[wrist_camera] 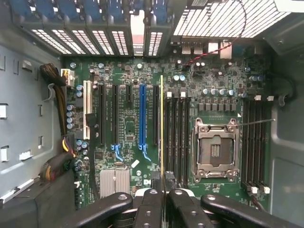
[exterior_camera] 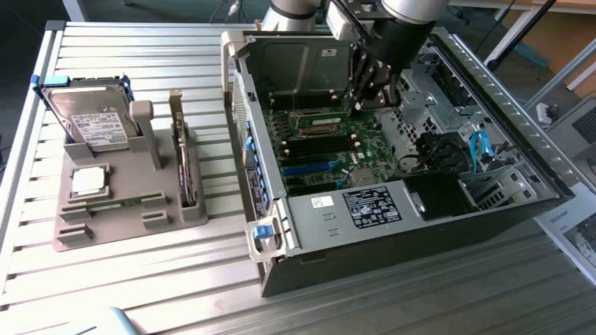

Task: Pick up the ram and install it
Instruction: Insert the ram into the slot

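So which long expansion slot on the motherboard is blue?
The blue slot, second in the row from the ram held in the fingers; black slots flank it, a white slot ends the row.

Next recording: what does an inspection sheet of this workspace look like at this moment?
Surface: slatted metal table carrying an open computer case and a grey holder.
Job's things: the ram, seen edge-on over the motherboard, beside the black memory slots.
Clutter: hard drive, processor chip and expansion card in the holder.
Grippers: gripper inside the case, shut on the ram.
Cables: blue cable; wire bundle.
Surroundings: printed sheet at the exterior view's right.
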You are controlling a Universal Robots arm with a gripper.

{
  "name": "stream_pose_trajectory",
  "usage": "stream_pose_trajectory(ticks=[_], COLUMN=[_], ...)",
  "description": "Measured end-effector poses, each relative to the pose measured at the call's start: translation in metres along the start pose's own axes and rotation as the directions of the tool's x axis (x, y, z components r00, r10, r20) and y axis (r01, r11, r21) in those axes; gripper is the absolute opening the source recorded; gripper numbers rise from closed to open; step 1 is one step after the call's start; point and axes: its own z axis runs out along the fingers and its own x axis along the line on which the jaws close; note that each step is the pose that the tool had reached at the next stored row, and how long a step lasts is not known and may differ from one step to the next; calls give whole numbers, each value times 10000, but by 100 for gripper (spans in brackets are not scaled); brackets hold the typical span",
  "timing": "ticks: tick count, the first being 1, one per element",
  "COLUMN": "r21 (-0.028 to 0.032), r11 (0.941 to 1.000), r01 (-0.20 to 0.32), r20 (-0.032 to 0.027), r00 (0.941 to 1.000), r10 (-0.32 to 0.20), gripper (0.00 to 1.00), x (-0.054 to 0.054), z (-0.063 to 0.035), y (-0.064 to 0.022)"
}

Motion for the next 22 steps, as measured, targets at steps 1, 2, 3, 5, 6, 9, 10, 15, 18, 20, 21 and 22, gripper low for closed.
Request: stream_pose_trajectory(ticks=[1, 2, 3, 5, 6, 9, 10, 15, 18, 20, 21, 22], r21=[2, 4, 7, 19, 26, 39, 41, 96, 120, 163, 199, 217], r11=[10000, 10000, 10000, 10000, 10000, 10000, 10000, 10000, 9999, 9999, 9998, 9998], r01=[-1, 0, 0, 1, 2, 3, 3, 7, 8, 10, 12, 13], r20=[0, 1, 1, 0, 0, 1, 1, 1, 0, 0, -1, 0], r00=[10000, 10000, 10000, 10000, 10000, 10000, 10000, 10000, 10000, 10000, 10000, 10000], r10=[1, 0, 0, -1, -2, -3, -3, -7, -8, -10, -12, -13], gripper=[12, 12, 12, 12, 12, 12, 12, 12, 12, 12, 12, 12], x=[2, 3, 4, 8, 10, 13, 14, 21, 25, 28, 30, 31], z=[34, 54, 80, 158, 196, 260, 277, 414, 492, 549, 585, 599], y=[0, 0, -1, -1, -2, -2, -2, -3, -4, -4, -5, -5])
